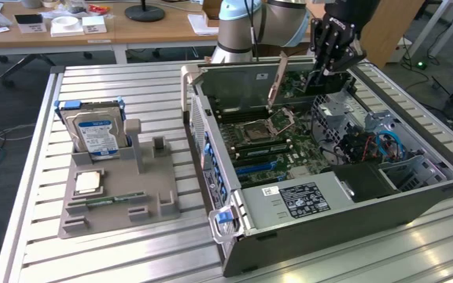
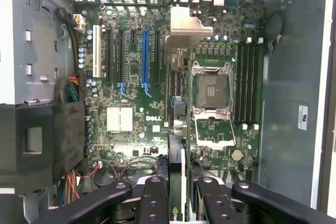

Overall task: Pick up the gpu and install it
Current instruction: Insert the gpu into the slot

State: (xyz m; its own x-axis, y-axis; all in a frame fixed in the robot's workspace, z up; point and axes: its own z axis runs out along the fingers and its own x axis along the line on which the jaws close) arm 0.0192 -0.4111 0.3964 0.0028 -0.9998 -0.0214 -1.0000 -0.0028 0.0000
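Ribbed metal table (image 1: 132, 247); claw (image 2: 178, 190) pinches gpu (image 2: 176, 156).

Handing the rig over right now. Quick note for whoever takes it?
Tool: shut on the gpu, card held edge-on.
Position: over the open computer case, above the motherboard.
Done: gpu picked up and now over the case.
Left: gpu not seated yet; the long blue slot on the board is empty.
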